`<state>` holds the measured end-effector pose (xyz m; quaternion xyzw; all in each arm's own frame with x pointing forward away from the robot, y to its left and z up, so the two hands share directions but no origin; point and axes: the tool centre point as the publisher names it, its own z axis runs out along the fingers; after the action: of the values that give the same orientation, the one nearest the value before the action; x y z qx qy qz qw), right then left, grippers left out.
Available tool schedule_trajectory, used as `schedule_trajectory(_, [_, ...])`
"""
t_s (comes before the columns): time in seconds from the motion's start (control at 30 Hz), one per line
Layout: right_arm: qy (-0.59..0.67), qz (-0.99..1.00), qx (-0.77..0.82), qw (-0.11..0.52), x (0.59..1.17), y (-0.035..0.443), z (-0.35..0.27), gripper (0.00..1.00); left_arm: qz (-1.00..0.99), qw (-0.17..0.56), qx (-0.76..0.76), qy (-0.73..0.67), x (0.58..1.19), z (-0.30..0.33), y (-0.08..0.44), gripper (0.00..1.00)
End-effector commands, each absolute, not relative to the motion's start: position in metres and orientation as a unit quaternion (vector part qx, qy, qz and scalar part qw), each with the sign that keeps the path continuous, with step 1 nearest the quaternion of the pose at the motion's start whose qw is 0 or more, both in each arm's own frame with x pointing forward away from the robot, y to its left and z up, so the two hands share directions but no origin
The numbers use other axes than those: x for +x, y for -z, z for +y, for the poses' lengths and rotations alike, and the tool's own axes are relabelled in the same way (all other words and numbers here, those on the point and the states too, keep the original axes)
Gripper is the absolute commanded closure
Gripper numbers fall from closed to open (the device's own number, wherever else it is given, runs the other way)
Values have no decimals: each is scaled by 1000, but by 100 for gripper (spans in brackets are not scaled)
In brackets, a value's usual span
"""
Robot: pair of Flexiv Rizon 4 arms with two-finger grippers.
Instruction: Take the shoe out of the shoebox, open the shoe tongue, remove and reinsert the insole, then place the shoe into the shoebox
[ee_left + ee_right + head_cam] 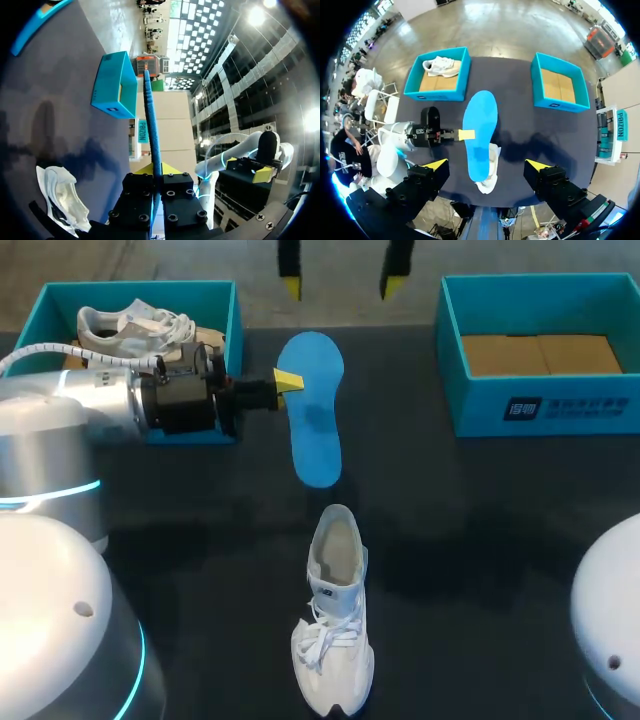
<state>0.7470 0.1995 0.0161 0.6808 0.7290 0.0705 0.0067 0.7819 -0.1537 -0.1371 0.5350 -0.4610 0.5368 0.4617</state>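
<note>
Items on the table, by kind, placed as seen from above. Shoes, two: white shoe A, lower centre; white shoe B, upper left. Shoeboxes, two, both teal: left shoebox, upper left; right shoebox, upper right. Insole, one, blue, upper centre. Grippers, two: left gripper, centre left; right gripper, top centre.

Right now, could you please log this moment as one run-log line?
left gripper: shut on flat blue insole | right gripper: open, overhead | white lace-up sneaker: upright on dark table
</note>
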Motion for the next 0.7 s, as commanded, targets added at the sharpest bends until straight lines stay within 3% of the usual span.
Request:
schedule_trajectory(0.03, [-286,681,629,-240,745,-4,178,0,-462,461,536,-536,781,-153,137,100])
schedule_trajectory(0.43, [-407,623,569,-351,744,10,174,0,-462,461,536,-536,781,-153,137,100])
schedule_trajectory(0.7, [-428,599,566,-371,749,21,174,0,-462,461,536,-536,781,-153,137,100])
